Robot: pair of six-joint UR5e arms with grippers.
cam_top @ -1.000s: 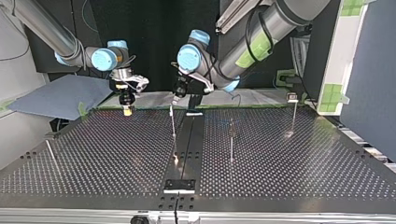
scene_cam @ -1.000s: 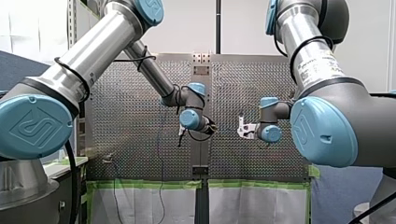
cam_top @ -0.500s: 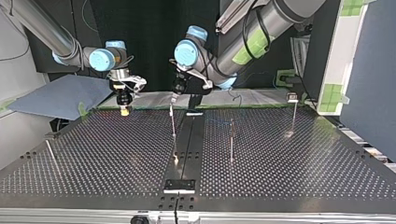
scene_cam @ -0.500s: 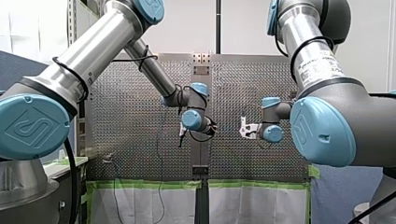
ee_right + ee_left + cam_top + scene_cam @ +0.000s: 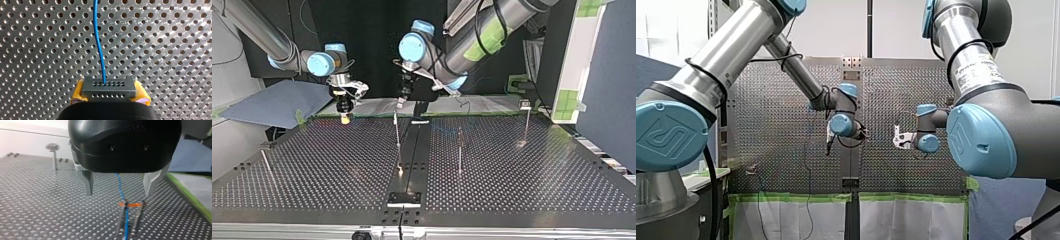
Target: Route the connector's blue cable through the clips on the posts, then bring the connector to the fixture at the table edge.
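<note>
A black connector (image 5: 108, 87) sits clamped between the yellow pads (image 5: 78, 92) of my right gripper (image 5: 109, 96), which is shut on it. Its blue cable (image 5: 98, 37) leads away over the perforated plate. In the top view my right gripper (image 5: 345, 117) hangs near the far edge, at the left. My left gripper (image 5: 119, 192) is open, its metal fingers (image 5: 87, 182) standing either side of the blue cable (image 5: 120, 187) without touching it. Just ahead, the cable drops into an orange-tipped clip (image 5: 131, 204) on a post. My left gripper (image 5: 401, 102) hovers above the middle post (image 5: 398, 131).
Two more thin posts (image 5: 459, 150) (image 5: 526, 122) stand to the right in the top view, and a post with a clip head stands at the left. A black block (image 5: 404, 198) sits at the near edge on the dark centre strip (image 5: 414, 150). Green tape lines the far edge.
My left arm has lifted its gripper a little above the middle post and turned its wrist slightly. My right gripper has hardly shifted and keeps hold of the connector.
</note>
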